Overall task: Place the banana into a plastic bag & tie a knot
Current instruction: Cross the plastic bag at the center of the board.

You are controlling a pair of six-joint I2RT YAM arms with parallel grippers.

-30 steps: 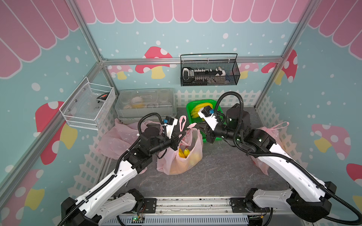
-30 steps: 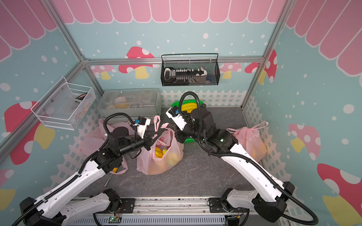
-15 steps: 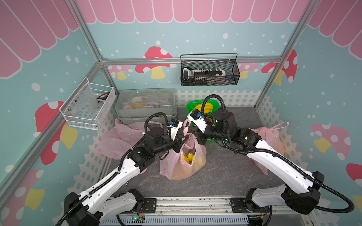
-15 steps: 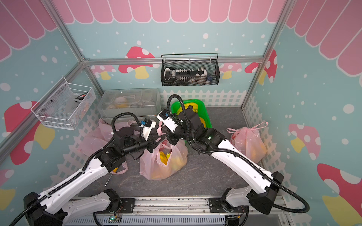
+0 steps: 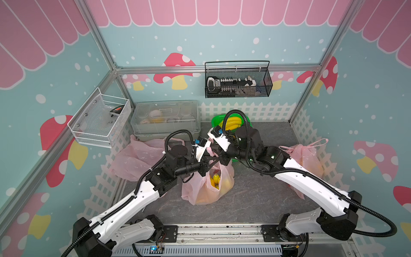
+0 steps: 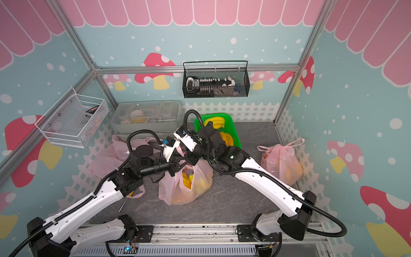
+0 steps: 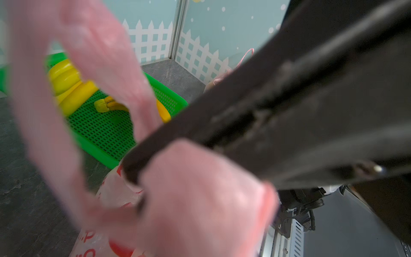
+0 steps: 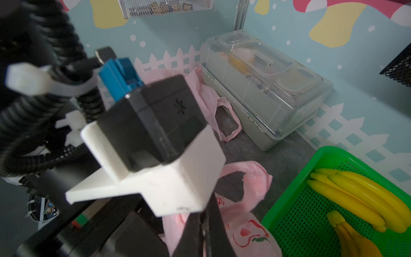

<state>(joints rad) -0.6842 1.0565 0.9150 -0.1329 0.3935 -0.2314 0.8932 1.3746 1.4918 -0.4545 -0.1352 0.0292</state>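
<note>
The pink plastic bag [image 5: 209, 189] [image 6: 189, 189] stands mid-table with a yellow banana [image 5: 215, 179] [image 6: 188, 178] showing through its mouth. Both grippers meet and cross just above that mouth. My right gripper [image 5: 219, 155] [image 8: 208, 213] has its black fingers [image 7: 244, 124] pressed together, with pink film coming out on both sides. My left gripper [image 5: 205, 161] [image 6: 175, 165] reaches in from the left. In the left wrist view its jaws are buried behind blurred pink plastic [image 7: 200, 200], with a handle loop [image 7: 106, 57] stretched across.
A green basket [image 5: 214, 120] [image 6: 233, 131] with more bananas [image 6: 214, 122] sits behind the bag. At the right a tied pink bag [image 5: 304, 155] leans near the fence. A clear lidded box [image 5: 164, 118] and loose pink bags [image 5: 138, 158] fill the back left.
Both grippers have come together from either side and now cross over the bag's mouth, drawing its handles in. The bag has shifted a little toward the front.
</note>
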